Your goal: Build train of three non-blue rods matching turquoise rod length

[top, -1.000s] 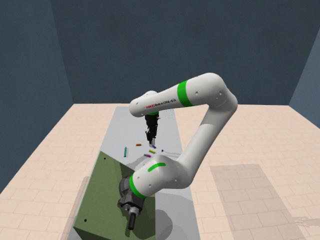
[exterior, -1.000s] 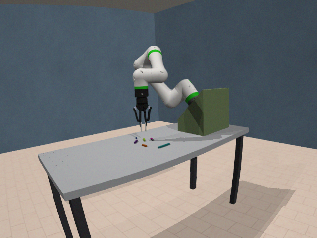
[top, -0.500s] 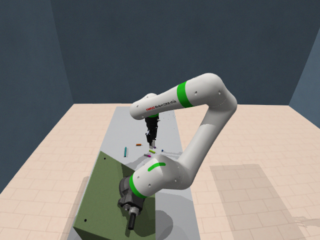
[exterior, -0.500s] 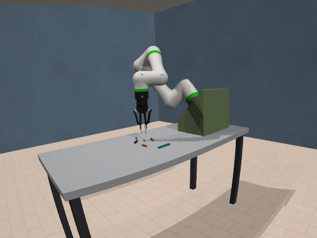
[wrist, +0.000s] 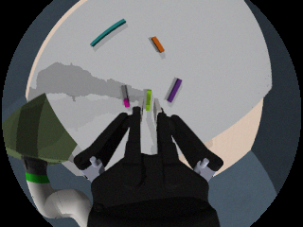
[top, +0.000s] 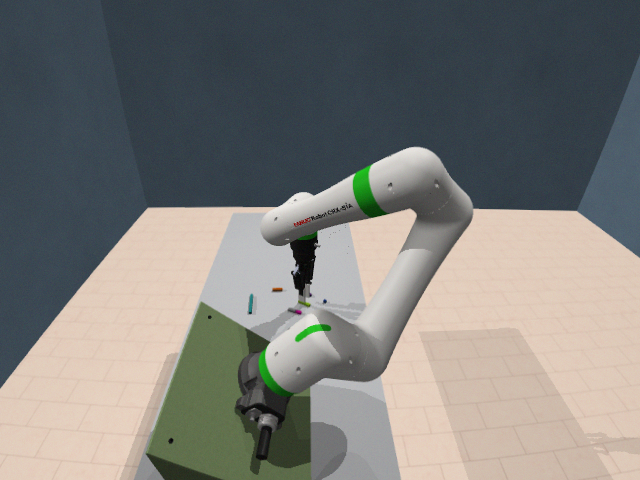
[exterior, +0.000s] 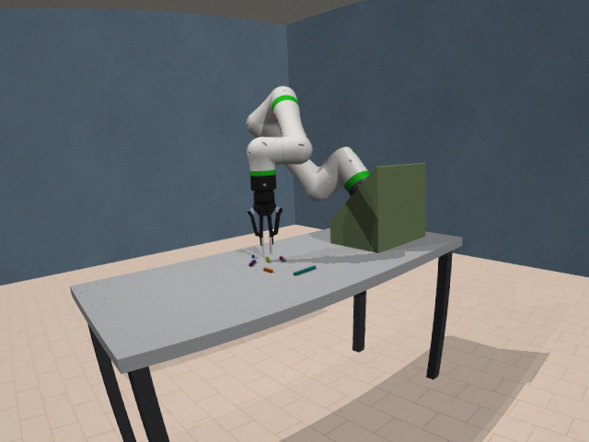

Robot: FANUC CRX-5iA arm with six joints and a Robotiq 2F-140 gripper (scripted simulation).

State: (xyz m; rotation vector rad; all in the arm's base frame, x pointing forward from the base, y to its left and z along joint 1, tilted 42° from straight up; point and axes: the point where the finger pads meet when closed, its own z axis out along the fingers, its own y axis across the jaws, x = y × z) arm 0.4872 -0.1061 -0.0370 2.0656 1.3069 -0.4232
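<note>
Evidently the gripper stands slightly parted and empty, its fingertips near the lime rod at the wrist view's centre, probably to grasp it. Just left, the grey rod and magenta rod lie end to end, presumably because lime completes ten. The turquoise rod, the measure, lies upper left.

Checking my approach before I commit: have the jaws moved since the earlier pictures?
Yes, downward: in the exterior view, their tips are lower against the table, closer to the lime rod.
</note>
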